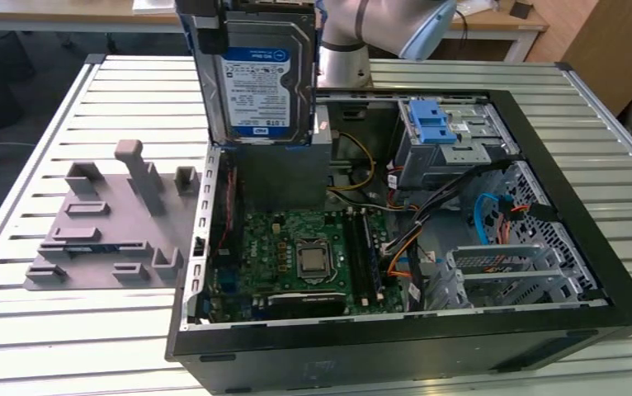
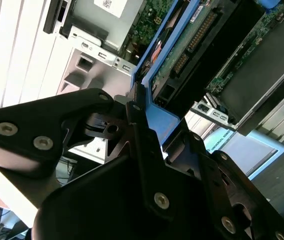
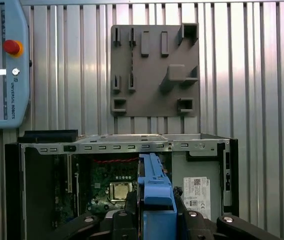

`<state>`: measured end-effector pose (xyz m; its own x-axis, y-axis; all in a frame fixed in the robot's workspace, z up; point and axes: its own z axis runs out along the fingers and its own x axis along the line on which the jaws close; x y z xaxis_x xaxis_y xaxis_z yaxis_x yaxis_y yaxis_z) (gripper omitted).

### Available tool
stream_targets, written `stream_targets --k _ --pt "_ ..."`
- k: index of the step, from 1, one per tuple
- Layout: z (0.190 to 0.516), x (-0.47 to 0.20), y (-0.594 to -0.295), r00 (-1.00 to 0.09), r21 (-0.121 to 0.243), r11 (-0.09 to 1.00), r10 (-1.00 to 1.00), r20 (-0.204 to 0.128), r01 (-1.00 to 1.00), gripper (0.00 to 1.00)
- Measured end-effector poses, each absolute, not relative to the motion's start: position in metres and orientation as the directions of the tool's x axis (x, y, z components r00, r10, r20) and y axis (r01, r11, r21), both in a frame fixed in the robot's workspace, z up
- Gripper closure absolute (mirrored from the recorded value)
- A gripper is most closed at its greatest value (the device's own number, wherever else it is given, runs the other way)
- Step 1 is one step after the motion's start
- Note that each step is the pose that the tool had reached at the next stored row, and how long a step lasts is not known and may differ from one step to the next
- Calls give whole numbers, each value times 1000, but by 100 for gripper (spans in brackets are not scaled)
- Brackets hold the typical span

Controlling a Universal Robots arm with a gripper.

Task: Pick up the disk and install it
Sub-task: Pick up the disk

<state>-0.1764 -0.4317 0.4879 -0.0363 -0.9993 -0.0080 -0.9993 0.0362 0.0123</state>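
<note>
The disk [image 1: 256, 87] hangs upright above the open computer case [image 1: 580, 214], near the case's far corner on the exterior view's left. Its white-and-blue label faces the exterior camera, and blue rails run along its edges. My gripper [image 1: 252, 7] holds it from above, at the top edge of the exterior view. In the second wrist view the black fingers [image 2: 137, 130] clamp the blue rail, and the disk's [image 2: 192, 40] green circuit-board side shows. The first wrist view sees the disk [image 3: 154, 187] edge-on over the case, with my gripper [image 3: 154, 222] shut on it.
Inside the case lie the motherboard [image 1: 294, 256], a metal cage with a blue latch [image 1: 437, 124], loose cables [image 1: 481, 214] and a grey box with a white sticker [image 3: 197, 192]. A grey fixture plate [image 1: 107, 231] sits on the slatted table [image 1: 74, 330]. A teach pendant [image 3: 4, 65] lies nearby.
</note>
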Motion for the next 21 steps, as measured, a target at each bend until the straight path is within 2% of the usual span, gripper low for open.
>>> stream_targets --k 21 --pt "487 -119 -432 -36 12 36 -999 -8 -999 64"
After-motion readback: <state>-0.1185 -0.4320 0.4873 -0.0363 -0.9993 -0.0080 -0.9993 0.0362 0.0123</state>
